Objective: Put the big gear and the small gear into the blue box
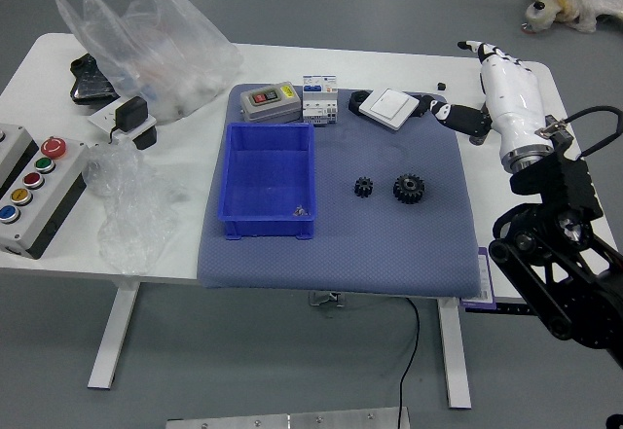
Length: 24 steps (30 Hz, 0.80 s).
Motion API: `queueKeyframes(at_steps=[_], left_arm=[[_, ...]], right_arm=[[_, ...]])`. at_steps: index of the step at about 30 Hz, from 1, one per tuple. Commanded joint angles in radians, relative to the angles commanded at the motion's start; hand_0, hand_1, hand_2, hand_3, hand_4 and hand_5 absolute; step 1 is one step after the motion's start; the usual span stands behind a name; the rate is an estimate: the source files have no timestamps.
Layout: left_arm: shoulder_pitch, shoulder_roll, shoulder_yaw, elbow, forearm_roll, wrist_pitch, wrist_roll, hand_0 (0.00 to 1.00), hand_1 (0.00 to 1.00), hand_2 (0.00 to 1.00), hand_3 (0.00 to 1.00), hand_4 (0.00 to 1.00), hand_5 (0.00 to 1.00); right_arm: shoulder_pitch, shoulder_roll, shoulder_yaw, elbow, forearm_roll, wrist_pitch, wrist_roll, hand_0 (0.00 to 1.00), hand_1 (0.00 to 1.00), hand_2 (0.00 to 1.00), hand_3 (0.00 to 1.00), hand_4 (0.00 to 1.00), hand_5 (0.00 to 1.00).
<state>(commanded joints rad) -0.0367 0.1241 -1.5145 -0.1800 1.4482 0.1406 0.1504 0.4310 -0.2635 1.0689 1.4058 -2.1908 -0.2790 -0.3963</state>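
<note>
So, watch the blue box [268, 229] first: a small, unclear item [300, 211] sits in its near right corner, and a gear landing on that could settle crooked. To its right, well clear of the wall, the small gear [363, 187] lies on the mat [350, 264]; being so low, it could slip from your pinch. Just beside it, the big gear [409, 189] could get nudged if you close too widely on its neighbor. Farthest right, your right hand [511, 93] is released and empty beyond both gears; reaching back carelessly could bump the white device [388, 108].
</note>
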Motion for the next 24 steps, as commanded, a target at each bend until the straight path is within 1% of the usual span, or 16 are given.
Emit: queueKeyframes(at_steps=[2,6,7,10,12,13,16,18,19,24], left_arm=[[-0.001,0.000,0.000,0.000,0.001,0.000,-0.001,0.622,0.516,0.516,0.664,0.699,0.275],[-0.006,0.003,0.005,0.000,-0.004,0.000,-0.006,0.622,0.516,0.516,0.664,0.699,0.275],[-0.006,0.003,0.005,0.000,-0.004,0.001,-0.006,0.622,0.517,0.516,0.664,0.699,0.275],[-0.003,0.003,0.003,0.000,-0.002,0.001,-0.004,0.622,0.517,0.516,0.664,0.699,0.275],[0.000,0.002,-0.001,0.000,0.001,0.001,-0.001,0.622,0.517,0.516,0.664,0.699,0.275],[0.002,0.001,-0.003,0.000,0.001,0.001,0.001,0.622,0.519,0.517,0.664,0.699,0.275],[0.006,0.001,-0.007,0.000,0.003,0.002,0.004,0.622,0.519,0.517,0.664,0.699,0.275],[0.008,0.000,-0.011,0.000,0.006,0.002,0.006,0.622,0.519,0.517,0.664,0.699,0.275],[0.009,-0.001,-0.013,0.000,0.007,0.002,0.007,0.622,0.518,0.518,0.663,0.699,0.275],[0.009,-0.003,-0.014,0.000,0.008,0.002,0.008,0.622,0.518,0.518,0.663,0.699,0.275]], right_arm=[[0.009,0.004,-0.013,-0.009,-0.005,0.014,-0.008,0.576,0.722,0.925,0.903,0.893,0.355],[0.017,0.005,-0.051,-0.027,-0.006,0.085,-0.051,0.576,0.722,0.925,0.903,0.893,0.355],[0.015,0.004,-0.059,-0.029,-0.004,0.104,-0.061,0.547,0.734,0.949,0.940,0.914,0.369],[0.004,0.002,-0.070,-0.031,0.004,0.136,-0.080,0.547,0.734,0.949,0.940,0.914,0.369],[-0.006,0.003,-0.072,-0.034,0.013,0.143,-0.085,0.547,0.734,0.949,0.940,0.914,0.369],[-0.010,0.003,-0.073,-0.037,0.019,0.145,-0.086,0.526,0.728,0.948,0.938,0.928,0.380],[-0.019,0.006,-0.081,-0.051,0.037,0.144,-0.085,0.526,0.728,0.948,0.938,0.928,0.380],[-0.021,0.010,-0.087,-0.068,0.048,0.143,-0.082,0.526,0.728,0.948,0.938,0.928,0.380],[-0.021,0.014,-0.090,-0.082,0.057,0.142,-0.080,0.506,0.722,0.949,0.939,0.943,0.399],[-0.019,0.018,-0.105,-0.115,0.088,0.135,-0.071,0.506,0.722,0.949,0.939,0.943,0.399]])
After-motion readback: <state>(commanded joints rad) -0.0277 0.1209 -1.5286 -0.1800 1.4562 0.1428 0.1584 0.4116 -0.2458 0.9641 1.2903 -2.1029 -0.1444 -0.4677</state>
